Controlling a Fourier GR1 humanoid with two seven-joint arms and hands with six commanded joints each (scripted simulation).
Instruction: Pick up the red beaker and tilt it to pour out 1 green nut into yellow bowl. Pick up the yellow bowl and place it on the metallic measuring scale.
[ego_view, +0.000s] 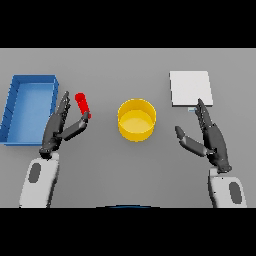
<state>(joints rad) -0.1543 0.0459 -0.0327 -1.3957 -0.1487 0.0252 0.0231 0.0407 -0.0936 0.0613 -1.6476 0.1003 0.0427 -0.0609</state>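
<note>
The red beaker stands on the table left of centre. My left hand is right beside it, fingers straight along its left side and thumb reaching under its right side, not closed round it. The yellow bowl sits in the middle of the table; I see no nut in it. The metallic measuring scale lies flat at the back right. My right hand hovers open just in front of the scale, to the right of the bowl.
A blue open bin stands at the left edge, just left of my left hand. Grey table stretches between both arms in front of the bowl.
</note>
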